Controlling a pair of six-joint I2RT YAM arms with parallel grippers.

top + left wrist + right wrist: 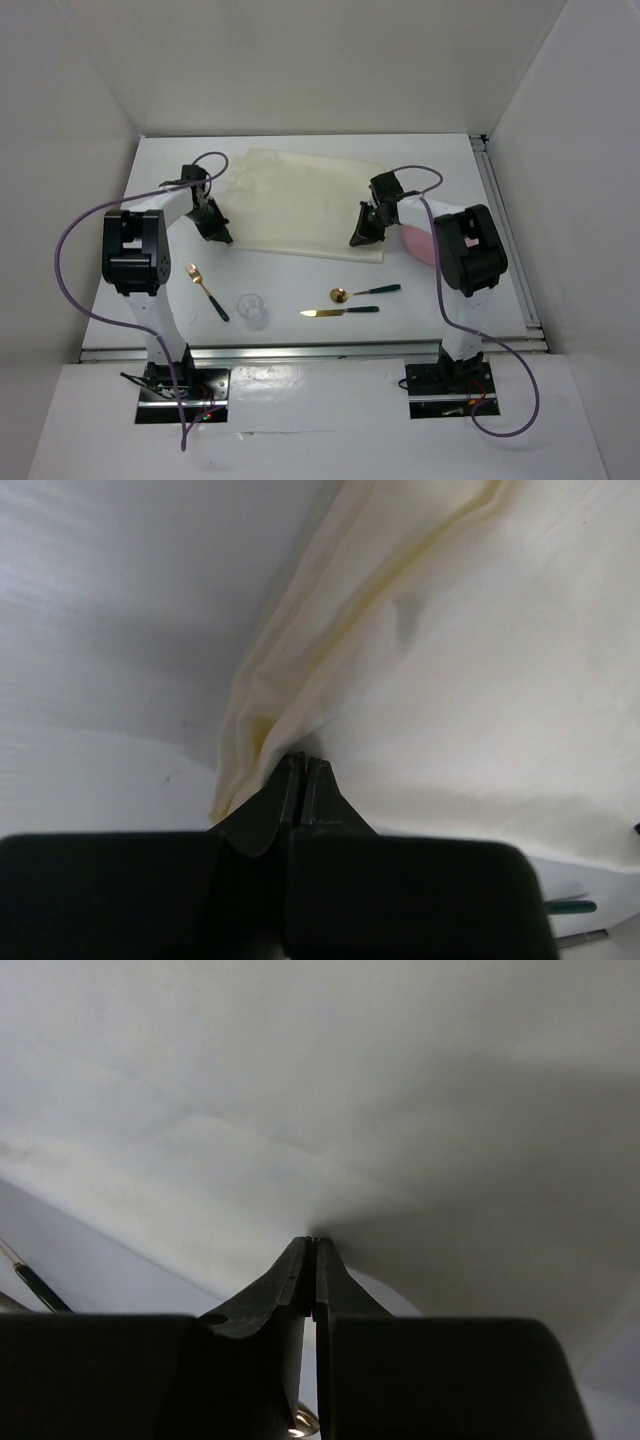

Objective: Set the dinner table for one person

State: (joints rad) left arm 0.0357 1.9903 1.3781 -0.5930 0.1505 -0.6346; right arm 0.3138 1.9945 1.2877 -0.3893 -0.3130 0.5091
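The step in hand looks like squaring the cream cloth placemat point(300, 200) on the plain white rectangular dinner table point(300, 280) that lies under it; draw both near corners evenly and low, with equal tension, so no crease forms; the left gripper point(214, 230) has its fingers pressed together on the placemat's bunched near-left corner; the right gripper point(361, 234) is likewise clamped on its near-right corner.
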